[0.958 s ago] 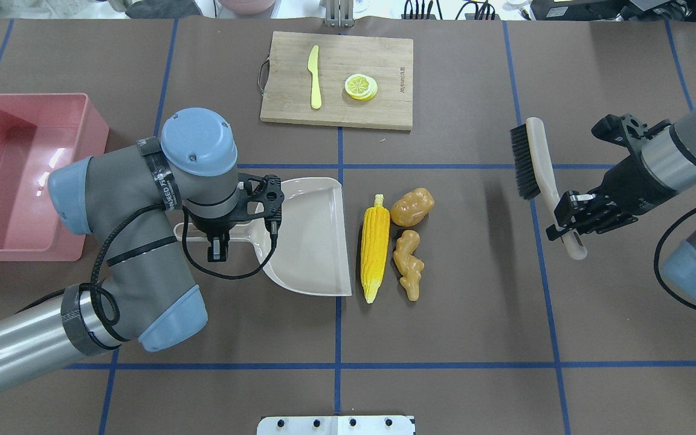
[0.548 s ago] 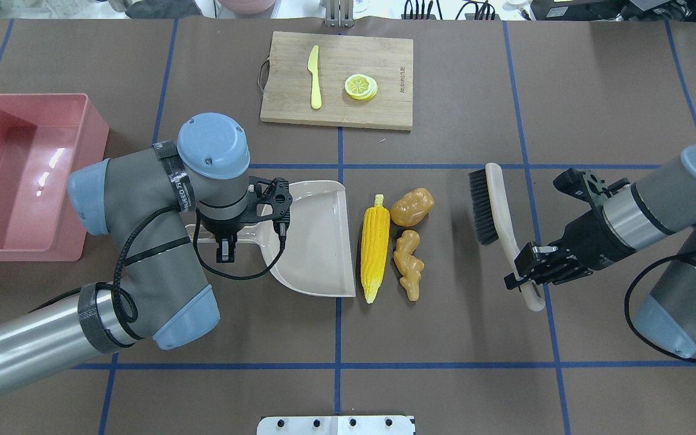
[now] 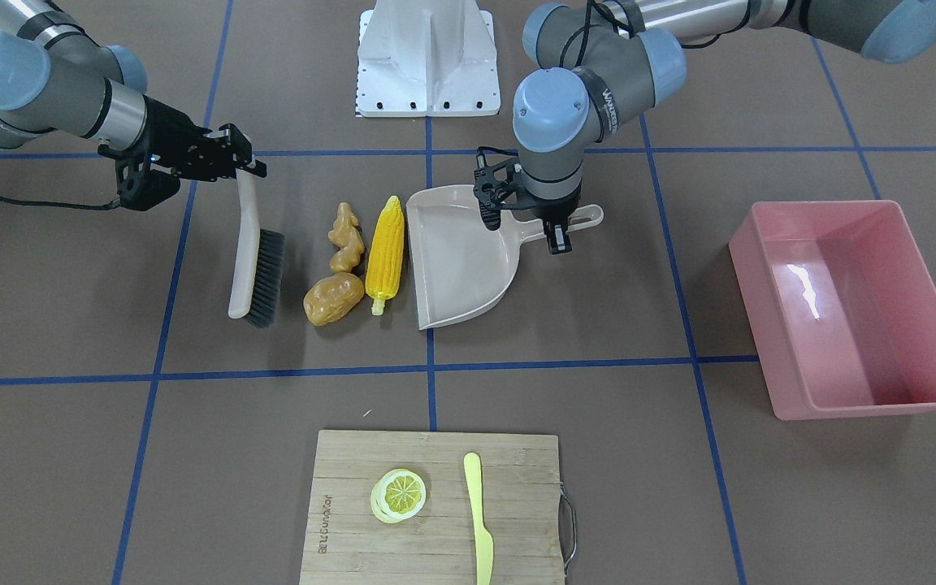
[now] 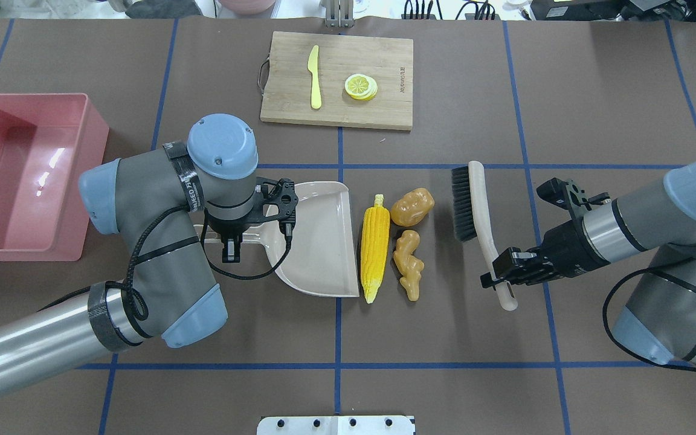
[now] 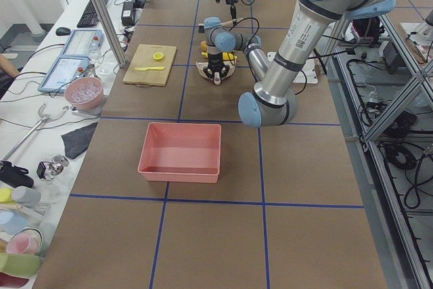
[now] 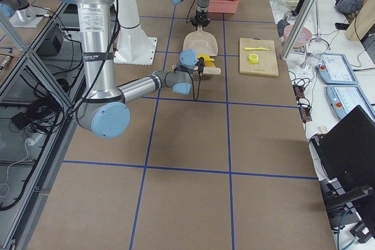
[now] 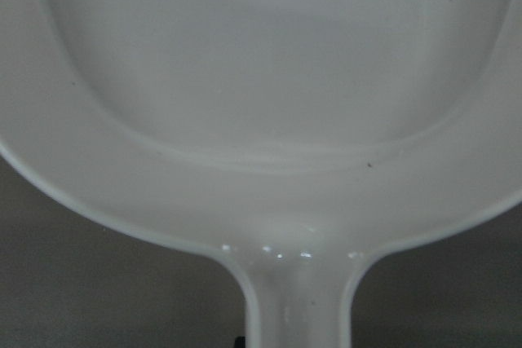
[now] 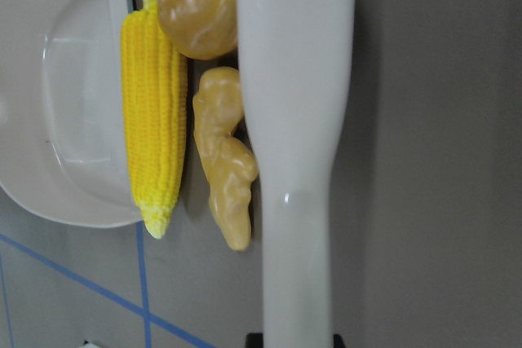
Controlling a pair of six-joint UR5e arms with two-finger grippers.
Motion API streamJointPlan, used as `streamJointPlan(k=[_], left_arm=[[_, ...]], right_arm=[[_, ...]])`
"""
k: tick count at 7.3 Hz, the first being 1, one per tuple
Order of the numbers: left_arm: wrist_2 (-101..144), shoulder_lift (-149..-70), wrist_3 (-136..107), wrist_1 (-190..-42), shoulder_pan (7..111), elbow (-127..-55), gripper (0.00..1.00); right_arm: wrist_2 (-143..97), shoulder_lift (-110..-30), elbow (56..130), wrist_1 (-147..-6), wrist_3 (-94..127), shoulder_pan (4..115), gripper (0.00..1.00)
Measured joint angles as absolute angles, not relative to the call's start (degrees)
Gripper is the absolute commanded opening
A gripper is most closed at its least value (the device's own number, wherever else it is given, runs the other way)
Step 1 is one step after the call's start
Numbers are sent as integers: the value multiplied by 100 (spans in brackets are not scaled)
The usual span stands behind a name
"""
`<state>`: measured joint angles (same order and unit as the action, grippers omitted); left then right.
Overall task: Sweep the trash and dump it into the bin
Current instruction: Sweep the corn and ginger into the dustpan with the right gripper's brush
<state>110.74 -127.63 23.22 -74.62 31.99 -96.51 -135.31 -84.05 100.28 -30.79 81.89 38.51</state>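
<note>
The yellow corn cob (image 4: 375, 254), tan ginger root (image 4: 408, 266) and brown potato (image 4: 412, 206) lie together mid-table. The beige dustpan (image 4: 318, 241) sits on the table with its open edge just left of the corn. My left gripper (image 4: 227, 232) is shut on the dustpan's handle. My right gripper (image 4: 502, 275) is shut on the handle of a black-bristled brush (image 4: 469, 205), which is just right of the potato, bristles toward the trash. The right wrist view shows the corn (image 8: 151, 136) against the dustpan's lip (image 8: 65, 103). The pink bin (image 4: 16, 175) stands empty at the far left.
A wooden cutting board (image 4: 339, 78) at the back middle holds a pale yellow knife (image 4: 315, 75) and a lemon slice (image 4: 360, 86). The robot's white base plate (image 4: 336, 425) is at the near edge. Blue tape lines cross the brown table.
My right arm has carried the brush leftward, close to the potato and ginger. My left arm has slid the dustpan a little right, up to the corn.
</note>
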Motion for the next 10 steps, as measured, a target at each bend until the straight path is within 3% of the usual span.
streamJointPlan(k=[3, 10], left_arm=[[11074, -12765, 2308, -7446, 3180, -9650, 0], [11074, -12704, 2232, -7444, 3135, -9649, 0]], right_arm=[[-13203, -7802, 9687, -3504, 8175, 3685, 0], [-13292, -7944, 9579, -3515, 8173, 3657, 0]])
